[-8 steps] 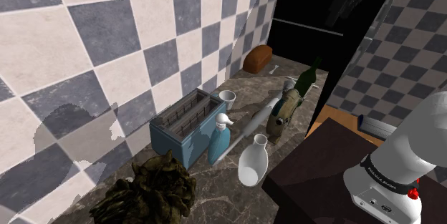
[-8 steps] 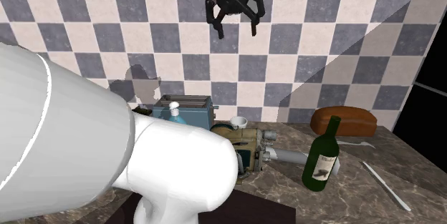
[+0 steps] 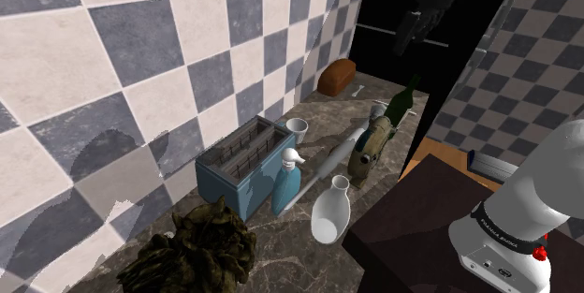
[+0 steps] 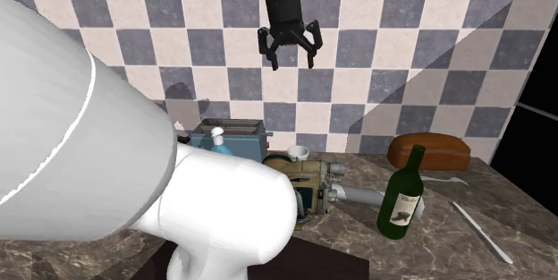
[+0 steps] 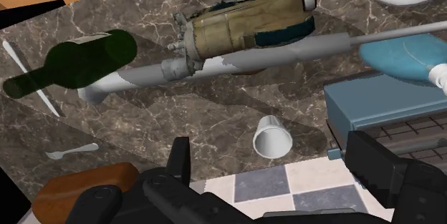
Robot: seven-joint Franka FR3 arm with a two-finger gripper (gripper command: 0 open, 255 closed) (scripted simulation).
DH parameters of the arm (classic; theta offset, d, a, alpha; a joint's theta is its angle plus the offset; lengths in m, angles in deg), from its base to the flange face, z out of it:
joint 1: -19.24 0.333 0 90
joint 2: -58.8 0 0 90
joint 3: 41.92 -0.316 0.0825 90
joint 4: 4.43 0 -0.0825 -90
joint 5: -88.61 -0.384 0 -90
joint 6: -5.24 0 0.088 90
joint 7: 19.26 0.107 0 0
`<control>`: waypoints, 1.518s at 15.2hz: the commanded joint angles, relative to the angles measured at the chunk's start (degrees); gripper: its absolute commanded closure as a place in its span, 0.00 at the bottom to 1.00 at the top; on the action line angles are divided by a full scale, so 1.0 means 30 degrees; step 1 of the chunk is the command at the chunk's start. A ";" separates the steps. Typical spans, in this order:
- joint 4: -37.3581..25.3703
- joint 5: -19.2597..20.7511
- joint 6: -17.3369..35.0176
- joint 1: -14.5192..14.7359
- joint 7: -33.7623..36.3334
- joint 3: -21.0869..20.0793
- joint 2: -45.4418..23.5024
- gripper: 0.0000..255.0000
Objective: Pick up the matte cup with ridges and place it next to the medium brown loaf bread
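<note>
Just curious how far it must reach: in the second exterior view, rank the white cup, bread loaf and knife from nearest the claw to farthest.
From the gripper, high by the wall:
1. Cup, almost straight below it.
2. Bread loaf, off to that view's right, against the wall.
3. Knife, farther right, near the front edge of the counter.

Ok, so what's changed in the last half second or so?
The tool has come down: it sits lower against the checkered wall in the second exterior view and reaches a bit lower at the top of the shoulder view. It is open and holds nothing. The cup, loaf, bottle and toaster have not moved.
</note>
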 commanded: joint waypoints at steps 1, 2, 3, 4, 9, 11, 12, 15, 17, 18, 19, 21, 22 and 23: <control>0.0434 -0.0031 0.1397 0.0005 0.0632 -0.0327 -0.0994 0.00; 0.0564 -0.0023 0.2004 -0.0009 0.0909 -0.0472 -0.1498 0.00; 0.0665 -0.0004 0.2606 -0.0027 0.1191 -0.0617 -0.2027 0.00; 0.0738 0.0027 0.3203 -0.0045 0.1479 -0.0760 -0.2579 0.00; 0.0673 0.0394 0.6047 -0.0226 0.2998 -0.1496 -0.5647 0.00; 0.0445 0.0667 0.7092 -0.0325 0.3665 -0.1784 -0.6996 0.00; 0.0288 0.0837 0.7587 -0.0379 0.4014 -0.1924 -0.7691 0.00; -0.0354 0.1490 0.8950 -0.0531 0.5134 -0.2303 -0.9845 0.00; -0.0924 0.2044 0.9741 -0.0600 0.5937 -0.2499 -1.1327 0.00; -0.1251 0.2352 1.0099 -0.0621 0.6352 -0.2576 -1.2078 0.00; -0.1606 0.2676 1.0430 -0.0621 0.6773 -0.2627 -1.2833 0.00; -0.2395 0.3354 1.1013 -0.0566 0.7616 -0.2664 -1.4355 0.00; -0.2830 0.3696 1.1266 -0.0508 0.8030 -0.2648 -1.5118 0.00; -0.3290 0.4030 1.1494 -0.0428 0.8433 -0.2607 -1.5882 0.00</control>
